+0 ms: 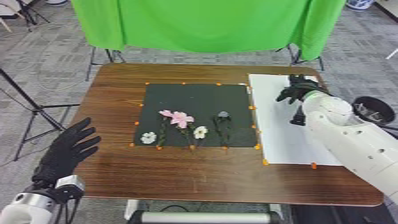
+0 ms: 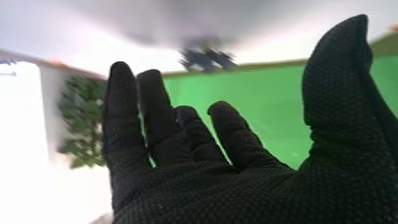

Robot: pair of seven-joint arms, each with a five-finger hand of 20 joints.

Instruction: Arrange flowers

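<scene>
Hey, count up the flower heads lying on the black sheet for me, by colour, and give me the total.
Pink flower heads: 2
White flower heads: 2
Greyish flower head: 1
Total: 5

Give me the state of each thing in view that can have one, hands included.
Left hand: open, fingers spread
Right hand: open, above the white sheet
Pink flowers: in bloom, lying down
White flowers: in bloom, lying down
Dark mat: laid flat
White sheet: laid flat
Green cloth: hanging behind the table
</scene>
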